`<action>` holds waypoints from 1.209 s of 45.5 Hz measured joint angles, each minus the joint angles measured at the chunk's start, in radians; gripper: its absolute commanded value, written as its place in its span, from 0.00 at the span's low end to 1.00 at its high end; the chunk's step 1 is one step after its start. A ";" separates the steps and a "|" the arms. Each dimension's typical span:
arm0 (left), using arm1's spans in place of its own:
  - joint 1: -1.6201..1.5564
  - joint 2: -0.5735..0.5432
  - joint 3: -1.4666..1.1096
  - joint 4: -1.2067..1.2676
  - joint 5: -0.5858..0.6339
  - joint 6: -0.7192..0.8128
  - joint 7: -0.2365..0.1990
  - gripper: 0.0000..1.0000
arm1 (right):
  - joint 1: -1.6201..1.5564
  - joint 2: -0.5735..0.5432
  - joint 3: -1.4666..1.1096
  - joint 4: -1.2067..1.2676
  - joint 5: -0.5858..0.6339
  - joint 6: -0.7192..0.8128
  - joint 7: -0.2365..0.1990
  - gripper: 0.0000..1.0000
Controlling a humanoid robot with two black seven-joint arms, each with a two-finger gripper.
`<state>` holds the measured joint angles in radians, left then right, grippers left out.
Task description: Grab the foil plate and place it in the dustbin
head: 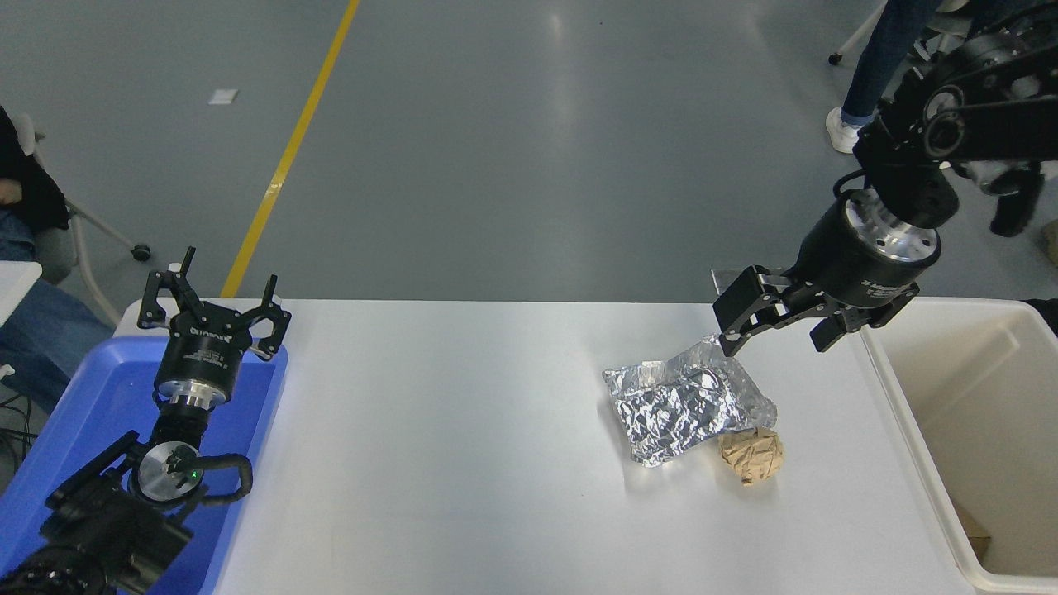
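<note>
The foil plate (684, 402), shiny, silver and wrinkled, lies on the white table (463, 446) right of centre. A small tan paper ball (750, 454) touches its near right corner. My right gripper (773, 330) is open and empty, hanging high above the table near the plate's far right corner. The cream-white dustbin (909, 421) stands at the table's right end, with something brown low inside it. My left gripper (215, 310) is open and parked at the lower left over a blue tray.
A blue plastic tray (91, 397) sits at the table's left end under my left arm. A person sits at the far left edge (25, 240). Another person's legs (876, 58) and a chair base show at the top right.
</note>
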<state>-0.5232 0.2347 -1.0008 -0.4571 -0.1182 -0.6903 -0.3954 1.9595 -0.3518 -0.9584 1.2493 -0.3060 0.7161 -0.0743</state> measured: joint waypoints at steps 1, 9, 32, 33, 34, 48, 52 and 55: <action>0.000 0.000 0.000 0.000 0.000 0.000 0.000 1.00 | -0.025 0.003 0.006 -0.019 -0.011 -0.014 0.000 1.00; 0.000 0.000 0.000 0.000 0.000 0.000 0.000 1.00 | -0.262 0.044 0.058 -0.214 -0.099 -0.184 0.001 1.00; -0.002 0.000 0.001 0.000 0.000 0.002 0.001 1.00 | -0.743 0.146 0.129 -0.581 -0.277 -0.579 0.004 0.96; -0.002 0.000 0.001 0.000 0.000 0.002 0.001 1.00 | -0.761 0.150 0.138 -0.592 -0.280 -0.589 0.004 0.94; -0.002 0.000 0.001 0.000 0.000 0.002 0.001 1.00 | -0.772 0.153 0.144 -0.599 -0.282 -0.595 0.005 0.91; -0.002 0.001 0.001 0.000 0.000 0.002 0.000 1.00 | -0.902 0.192 0.221 -0.676 -0.289 -0.651 0.008 0.07; -0.001 0.001 0.001 0.000 0.000 0.002 0.000 1.00 | -0.922 0.199 0.234 -0.689 -0.289 -0.658 0.009 0.00; -0.001 0.001 0.001 0.000 0.000 0.002 0.000 1.00 | -0.931 0.203 0.245 -0.696 -0.289 -0.661 0.009 0.00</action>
<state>-0.5247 0.2353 -1.0001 -0.4572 -0.1181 -0.6887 -0.3956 1.0282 -0.1485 -0.7136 0.5528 -0.5948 0.0547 -0.0651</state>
